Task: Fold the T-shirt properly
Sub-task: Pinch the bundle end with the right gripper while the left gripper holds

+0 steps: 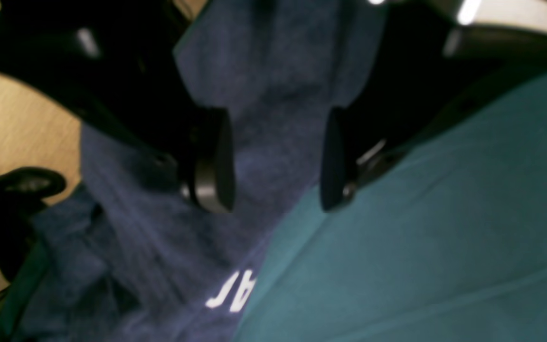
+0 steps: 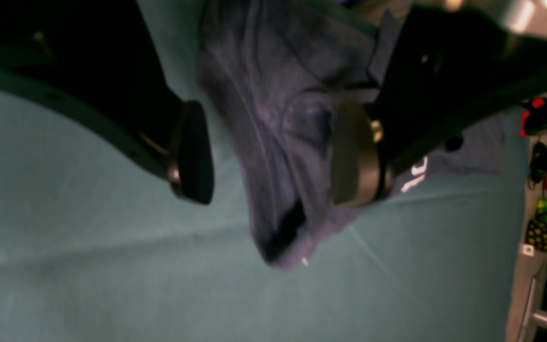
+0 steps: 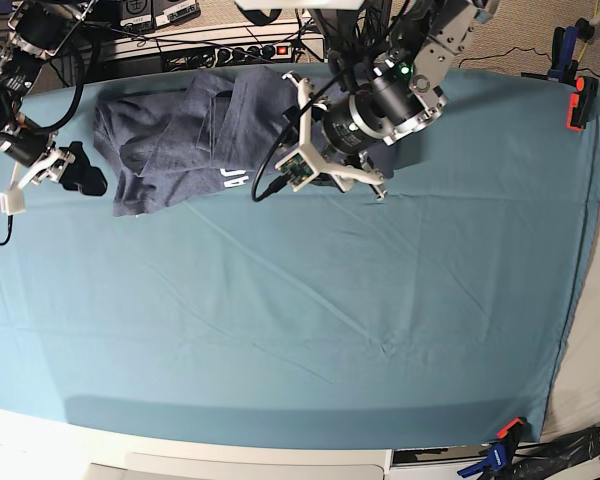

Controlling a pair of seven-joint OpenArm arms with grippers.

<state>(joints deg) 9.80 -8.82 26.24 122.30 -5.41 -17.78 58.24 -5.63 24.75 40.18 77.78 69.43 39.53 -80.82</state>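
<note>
Over the crumpled T-shirt (image 3: pixel 180 140), left gripper (image 1: pixel 278 159) and right gripper (image 2: pixel 273 152), left jaws part open, right jaws open, nothing held.

two black-and-silver arms, pretty standard look

left arm (image 3: pixel 365 120) has a green LED and exposed circuit board; right arm (image 3: pixel 20 120) trails black cables, white bracket, round dark pads (image 2: pixel 193 152)

place: robot lab | evidence: clamped teal table cloth (image 3: pixel 310 330), power strip (image 3: pixel 235 52), cables
</note>
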